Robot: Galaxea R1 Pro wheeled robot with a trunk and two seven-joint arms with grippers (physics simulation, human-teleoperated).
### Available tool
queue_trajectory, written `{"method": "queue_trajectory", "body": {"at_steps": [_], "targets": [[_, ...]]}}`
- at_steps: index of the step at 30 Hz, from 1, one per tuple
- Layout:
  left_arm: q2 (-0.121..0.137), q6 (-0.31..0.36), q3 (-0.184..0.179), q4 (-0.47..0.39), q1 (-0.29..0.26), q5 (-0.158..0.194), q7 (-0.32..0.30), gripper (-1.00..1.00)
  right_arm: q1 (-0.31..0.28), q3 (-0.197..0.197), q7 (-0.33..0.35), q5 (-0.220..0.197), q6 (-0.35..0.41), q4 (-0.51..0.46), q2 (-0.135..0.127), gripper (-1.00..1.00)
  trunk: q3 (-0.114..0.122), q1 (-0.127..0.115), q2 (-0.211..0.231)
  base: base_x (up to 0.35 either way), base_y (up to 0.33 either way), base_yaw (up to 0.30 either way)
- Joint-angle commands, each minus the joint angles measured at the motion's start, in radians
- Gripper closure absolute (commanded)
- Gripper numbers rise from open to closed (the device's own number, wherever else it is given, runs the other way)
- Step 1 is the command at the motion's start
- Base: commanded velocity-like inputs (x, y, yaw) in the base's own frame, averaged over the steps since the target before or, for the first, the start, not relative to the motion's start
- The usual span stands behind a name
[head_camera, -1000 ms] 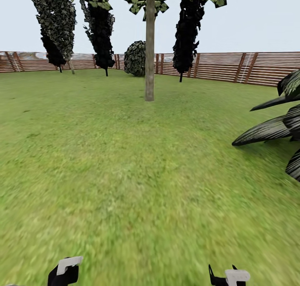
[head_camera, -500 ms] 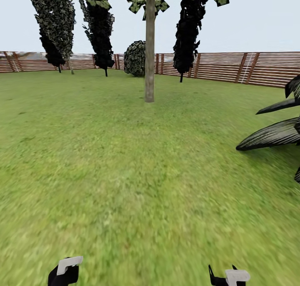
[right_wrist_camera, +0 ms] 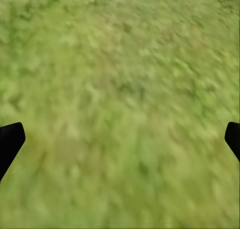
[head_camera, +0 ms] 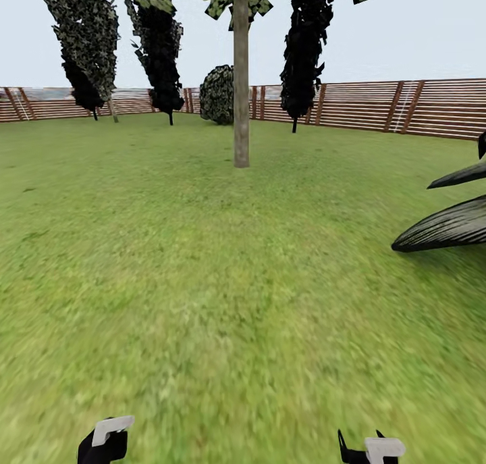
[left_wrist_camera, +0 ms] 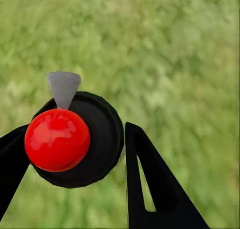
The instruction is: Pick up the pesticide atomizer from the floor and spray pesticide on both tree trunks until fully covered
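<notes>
Head view: tree trunk (head_camera: pixel 241 79), pale, straight, well ahead on the lawn (head_camera: pixel 202 281); striped-leaf plant (head_camera: pixel 449 221) at right. Risk: the base could brush those leaves if it veers right.

Left wrist view: left gripper (left_wrist_camera: pixel 75 149) pinches the atomizer (left_wrist_camera: pixel 75 139), black body, red knob, grey nozzle. Risk: slipping in transit.

Right wrist view: right gripper (right_wrist_camera: pixel 120 139) spread, holding nothing, over grass.

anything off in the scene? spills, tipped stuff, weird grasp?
Nothing stands out. The left gripper holds the atomizer, red cap toward the camera; the right gripper is open over grass. The tree trunk ahead stands upright.
</notes>
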Motion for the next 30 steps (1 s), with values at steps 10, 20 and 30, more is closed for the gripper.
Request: {"method": "queue_trajectory", "body": {"at_steps": [10, 20, 30], "targets": [[0.000, 0.001, 0.000, 0.000, 0.000, 0.000, 0.000, 1.00, 0.000, 0.000, 0.000, 0.000, 0.000, 0.000, 0.000, -1.00, 0.000, 0.000, 0.000, 0.339, 0.000, 0.000], [0.001, -0.001, 0.000, 0.000, 0.000, 0.000, 0.000, 1.00, 0.000, 0.000, 0.000, 0.000, 0.000, 0.000, 0.000, -1.00, 0.000, 0.000, 0.000, 0.339, 0.000, 0.000], [0.000, 0.000, 0.000, 0.000, 0.000, 0.000, -0.001, 1.00, 0.000, 0.000, 0.000, 0.000, 0.000, 0.000, 0.000, -1.00, 0.000, 0.000, 0.000, 0.339, 0.000, 0.000]]}}
